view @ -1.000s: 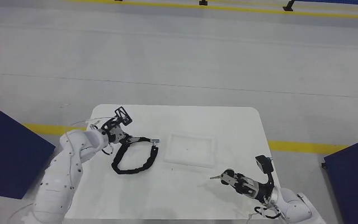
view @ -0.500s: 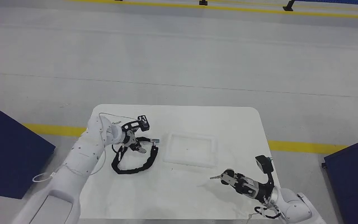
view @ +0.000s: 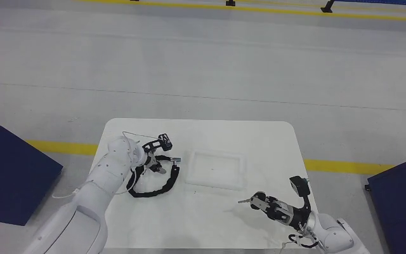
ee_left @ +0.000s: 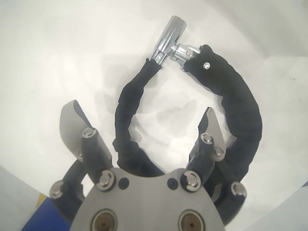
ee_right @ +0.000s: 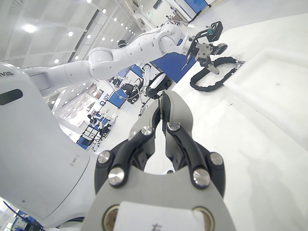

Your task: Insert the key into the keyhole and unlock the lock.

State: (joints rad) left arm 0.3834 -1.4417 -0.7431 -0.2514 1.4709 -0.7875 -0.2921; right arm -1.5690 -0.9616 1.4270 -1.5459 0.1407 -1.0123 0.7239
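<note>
The left gripper (ee_left: 140, 109) hangs with jaws apart over the black chain lock (ee_left: 240, 111), which lies at the table's (view: 266, 140) left, just beside a white tray (view: 243, 170). Near right, the right gripper (ee_right: 163, 99) has its jaws together on the key (view: 243, 201)

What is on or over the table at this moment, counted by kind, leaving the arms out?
Black chain lock: 1
Key, pinched in the right gripper: 1
White tray: 1
Total: 3
</note>
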